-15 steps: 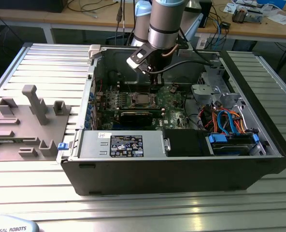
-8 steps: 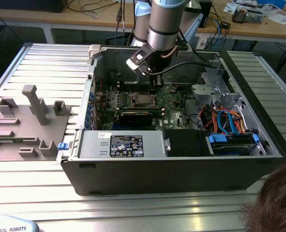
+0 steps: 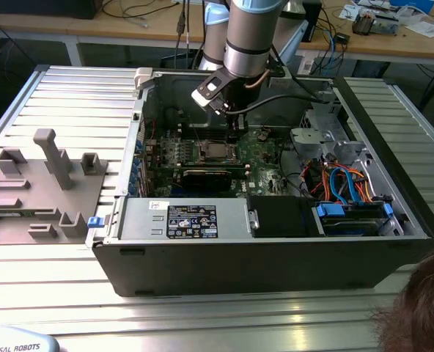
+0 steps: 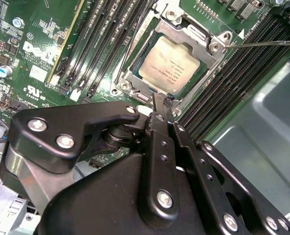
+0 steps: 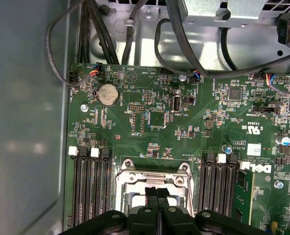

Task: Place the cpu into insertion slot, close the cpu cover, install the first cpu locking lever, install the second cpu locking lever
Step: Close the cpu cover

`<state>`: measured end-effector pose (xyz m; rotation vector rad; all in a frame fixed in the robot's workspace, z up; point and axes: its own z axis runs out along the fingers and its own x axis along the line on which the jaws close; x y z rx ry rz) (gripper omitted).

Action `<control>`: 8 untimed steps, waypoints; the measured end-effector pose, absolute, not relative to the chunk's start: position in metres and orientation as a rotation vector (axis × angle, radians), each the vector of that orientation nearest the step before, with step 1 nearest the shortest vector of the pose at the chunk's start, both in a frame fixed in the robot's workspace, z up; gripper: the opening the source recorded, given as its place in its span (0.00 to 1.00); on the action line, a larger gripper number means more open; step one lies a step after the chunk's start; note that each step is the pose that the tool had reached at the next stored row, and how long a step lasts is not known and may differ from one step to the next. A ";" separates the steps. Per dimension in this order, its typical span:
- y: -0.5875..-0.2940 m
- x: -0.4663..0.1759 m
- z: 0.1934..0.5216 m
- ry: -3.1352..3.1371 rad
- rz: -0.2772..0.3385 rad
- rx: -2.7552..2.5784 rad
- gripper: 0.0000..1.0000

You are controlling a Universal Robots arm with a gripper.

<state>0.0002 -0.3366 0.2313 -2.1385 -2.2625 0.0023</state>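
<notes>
- Dark hair of a person sits in the near corner at the exterior view's right, in front of an open computer case that lies on a ribbed metal table. The robot arm reaches down into the case, and its gripper hangs just above the insertion slot on the green motherboard. A grey fixture with upright pegs rests at the exterior view's left, right beside the case.
- Black links of the gripper crowd the foreground in the second wrist view. Its fingers are pressed together with nothing visible between them, and the tips meet the near edge of the cpu cover. The cpu lies flat in its socket, its dull silver top showing through the cover's square window, with the cover down around it. A thin metal rod runs out from one corner of the cover across the black memory slots.
- Fingers of the gripper, pressed together in the first wrist view as well, stand over the cpu cover, between two banks of memory slots. Farther along the motherboard sit a coin battery and black cables.
</notes>
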 end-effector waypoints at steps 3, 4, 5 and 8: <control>-0.337 0.000 0.231 -2.263 0.002 -2.139 0.11; -0.337 0.000 0.230 -2.262 0.002 -2.139 0.11; -0.337 0.000 0.230 -2.262 0.002 -2.139 0.11; -0.337 -0.002 0.229 -2.262 0.002 -2.138 0.11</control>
